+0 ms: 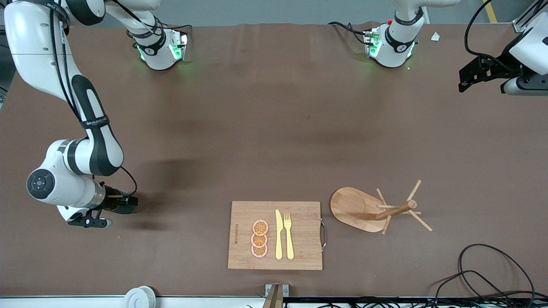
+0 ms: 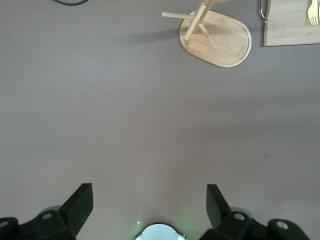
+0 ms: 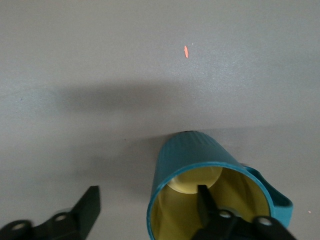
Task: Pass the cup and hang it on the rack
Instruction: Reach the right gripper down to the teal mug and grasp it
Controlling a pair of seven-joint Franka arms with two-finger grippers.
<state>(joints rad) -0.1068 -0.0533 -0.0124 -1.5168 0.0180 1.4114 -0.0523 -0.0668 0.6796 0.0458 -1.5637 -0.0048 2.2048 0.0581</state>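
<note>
Right gripper is low at the right arm's end of the table, straddling the cup's wall: one finger is inside the yellow mouth, the other finger is outside with a clear gap to the teal wall. Jaws are spread, nothing pinched yet. The cup stands upright on the table directly under the gripper, mouth up toward the wrist. Its handle sticks out on the inside finger's side, away from the outer finger. In the front view the cup is mostly hidden by the wrist.

Left gripper hangs spread and empty above bare table at the left arm's end; the arm waits. The rack stands upright near the front camera beside the cutting board, pegs angled outward, well apart from both grippers and closer to the left arm.

Judgement: the grasp step is in hand. The move turns on closing across the cup wall, the outer finger travelling inward. The rack lies toward the left arm, so a handover follows.
</note>
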